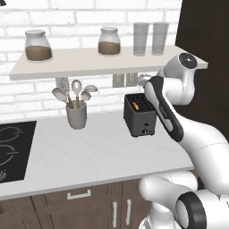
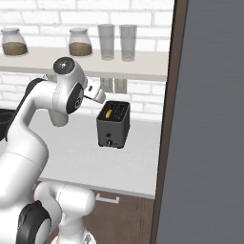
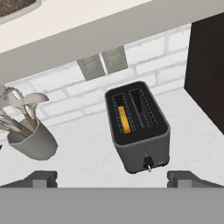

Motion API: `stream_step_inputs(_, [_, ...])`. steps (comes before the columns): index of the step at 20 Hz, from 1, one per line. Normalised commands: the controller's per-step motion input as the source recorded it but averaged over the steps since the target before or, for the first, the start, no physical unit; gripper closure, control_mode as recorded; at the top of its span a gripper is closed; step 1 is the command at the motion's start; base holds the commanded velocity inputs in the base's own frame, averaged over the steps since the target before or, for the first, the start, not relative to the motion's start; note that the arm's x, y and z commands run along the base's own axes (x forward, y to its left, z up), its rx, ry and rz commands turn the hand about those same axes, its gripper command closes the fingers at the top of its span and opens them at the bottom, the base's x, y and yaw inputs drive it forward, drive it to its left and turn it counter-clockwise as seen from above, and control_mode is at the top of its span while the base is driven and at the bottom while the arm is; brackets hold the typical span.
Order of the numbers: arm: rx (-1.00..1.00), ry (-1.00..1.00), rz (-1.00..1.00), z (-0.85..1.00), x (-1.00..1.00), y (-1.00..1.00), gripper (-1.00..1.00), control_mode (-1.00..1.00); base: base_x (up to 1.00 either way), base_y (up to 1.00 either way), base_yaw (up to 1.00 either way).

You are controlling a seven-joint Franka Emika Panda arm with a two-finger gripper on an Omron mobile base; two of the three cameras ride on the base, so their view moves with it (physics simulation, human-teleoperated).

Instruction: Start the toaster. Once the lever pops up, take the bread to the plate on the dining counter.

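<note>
Toaster: I see the toaster (image 1: pixel 140 115) standing on the white surface (image 1: pixel 89 152), close to the brick wall (image 1: pixel 36 100) and under the shelf (image 1: pixel 85 65). It is a small dark grey box.
Which way it points: its long side runs from the wall out toward me. The short front end with the small knob (image 3: pixel 148 162) faces my cameras. The two slots (image 3: pixel 142 107) on top run the same way as the long side.
Bread: I see the bread (image 3: pixel 124 119) down inside one slot, as an orange strip. In my hand view it sits in the left slot, standing on its edge. The other slot looks dark.
Claw: my claw (image 3: pixel 112 179) is wide open and has hold of nothing. Its two dark tips (image 3: pixel 41 178) sit far apart at the bottom of my hand view, with the toaster's front end between and just above them. It hangs in the air above the surface, on the near side of the toaster, not touching it.
Arm: my white arm (image 1: pixel 188 129) bends in front of the toaster's right side in the left base view.
Cup: a grey cup (image 1: pixel 76 117) with spoons stands on the surface to the left of the toaster, well apart from it.
Hob: a black hob (image 1: pixel 11 150) lies at the far left of the surface.
Shelf things: two jars (image 1: pixel 109 41) and two glasses (image 1: pixel 150 38) stand on the shelf.
Wall sockets: two grey sockets (image 3: pixel 104 64) sit on the wall just behind the toaster.
</note>
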Motion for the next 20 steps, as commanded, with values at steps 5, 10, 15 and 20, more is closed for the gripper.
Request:
stream_step_inputs(5, [0.0,0.0,0.0,0.0,0.0,0.0,-1.0,-1.0,0.0,0.0,0.0])
stream_step_inputs(10, [0.0,0.0,0.0,0.0,0.0,0.0,-1.0,-1.0,0.0,0.0,0.0])
stream_step_inputs(15, [0.0,0.0,0.0,0.0,0.0,0.0,-1.0,-1.0,0.0,0.0,0.0])
stream_step_inputs(20, [0.0,0.0,0.0,0.0,0.0,0.0,-1.0,-1.0,0.0,0.0,0.0])
